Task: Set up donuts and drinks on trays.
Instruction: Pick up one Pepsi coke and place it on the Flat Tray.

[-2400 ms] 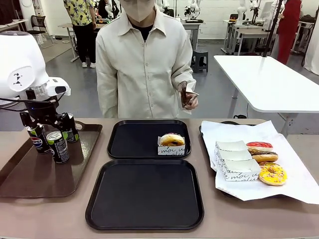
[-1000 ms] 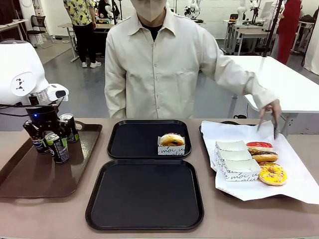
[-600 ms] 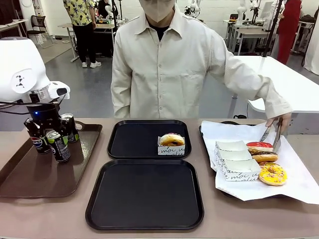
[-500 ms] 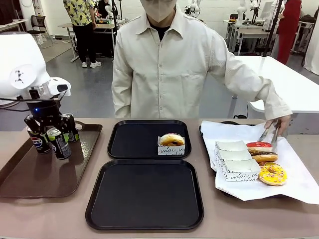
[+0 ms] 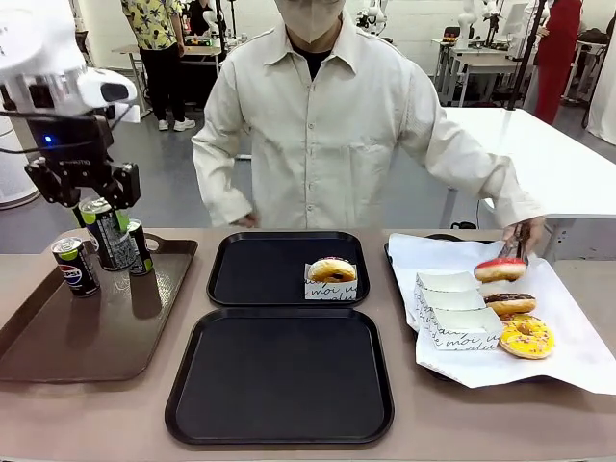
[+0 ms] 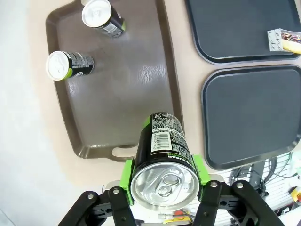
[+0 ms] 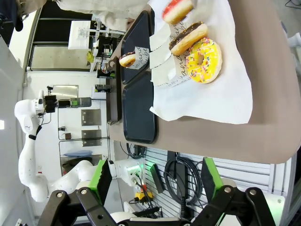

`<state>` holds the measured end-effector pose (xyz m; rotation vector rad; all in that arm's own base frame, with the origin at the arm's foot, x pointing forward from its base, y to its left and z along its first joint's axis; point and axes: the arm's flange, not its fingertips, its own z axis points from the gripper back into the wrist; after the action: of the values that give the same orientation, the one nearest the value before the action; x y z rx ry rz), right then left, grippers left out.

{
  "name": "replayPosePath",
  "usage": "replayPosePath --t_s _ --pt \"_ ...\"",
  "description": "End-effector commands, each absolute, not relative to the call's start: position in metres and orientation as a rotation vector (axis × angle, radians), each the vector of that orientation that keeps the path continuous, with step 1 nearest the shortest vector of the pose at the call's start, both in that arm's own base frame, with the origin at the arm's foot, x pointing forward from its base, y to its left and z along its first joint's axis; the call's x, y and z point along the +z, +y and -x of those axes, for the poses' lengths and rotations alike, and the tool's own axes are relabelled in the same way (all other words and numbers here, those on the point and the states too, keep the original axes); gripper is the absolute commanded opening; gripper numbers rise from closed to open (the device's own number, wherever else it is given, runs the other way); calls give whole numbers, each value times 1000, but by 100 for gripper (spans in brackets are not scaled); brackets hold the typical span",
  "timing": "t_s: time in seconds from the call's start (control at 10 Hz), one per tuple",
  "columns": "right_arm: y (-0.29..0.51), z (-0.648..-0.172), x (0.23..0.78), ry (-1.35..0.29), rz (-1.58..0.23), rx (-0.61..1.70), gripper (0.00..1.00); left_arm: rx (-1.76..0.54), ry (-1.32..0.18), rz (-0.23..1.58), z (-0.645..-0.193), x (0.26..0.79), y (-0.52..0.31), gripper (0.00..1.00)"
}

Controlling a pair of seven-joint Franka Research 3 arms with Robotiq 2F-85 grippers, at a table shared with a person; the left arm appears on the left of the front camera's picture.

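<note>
My left gripper is shut on a dark soda can with green accents, held above the brown tray. In the left wrist view the green pads clamp that can near its silver top. Two more cans stand on the brown tray. Two black trays lie mid-table: the far one carries a glazed donut in a white box, the near one is bare. My right gripper is open beyond the table's end, well away from the yellow-sprinkled donut.
A person across the table holds a red-iced donut in tongs over the white paper. On that paper lie white boxes, a chocolate donut and the yellow-sprinkled donut.
My left gripper closed on the green-accented can and lifted it off the brown tray. The person's tongs picked the red-iced donut up from the paper.
</note>
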<state>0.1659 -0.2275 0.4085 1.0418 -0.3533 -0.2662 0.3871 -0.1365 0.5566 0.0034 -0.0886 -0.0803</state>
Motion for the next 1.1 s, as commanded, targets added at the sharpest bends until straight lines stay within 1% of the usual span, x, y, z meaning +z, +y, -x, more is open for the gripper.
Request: replayPosePath --t_s 0.0,0.2,0.3,0.4,0.5,0.7,1.0 --pt "-227 -168 408 -368 -1055 -247 100 -80 -87 -18 -394 545 -134 0" --pt "-227 -168 408 -368 -1055 -247 100 -80 -87 -18 -394 545 -134 0" --pt "-227 -168 408 -368 -1055 -247 100 -79 -77 -7 -388 551 -136 58" --pt "-227 -168 408 -368 -1055 -247 100 -103 -111 -34 -393 547 -146 58" --pt "-227 -168 408 -368 -1055 -247 100 -115 -133 -15 -403 543 -157 58" --pt "-227 -168 408 -368 -1055 -247 100 -115 -129 18 -422 533 -182 58" --pt "-227 -168 408 -368 -1055 -247 100 -144 -151 -4 -446 514 -223 58"
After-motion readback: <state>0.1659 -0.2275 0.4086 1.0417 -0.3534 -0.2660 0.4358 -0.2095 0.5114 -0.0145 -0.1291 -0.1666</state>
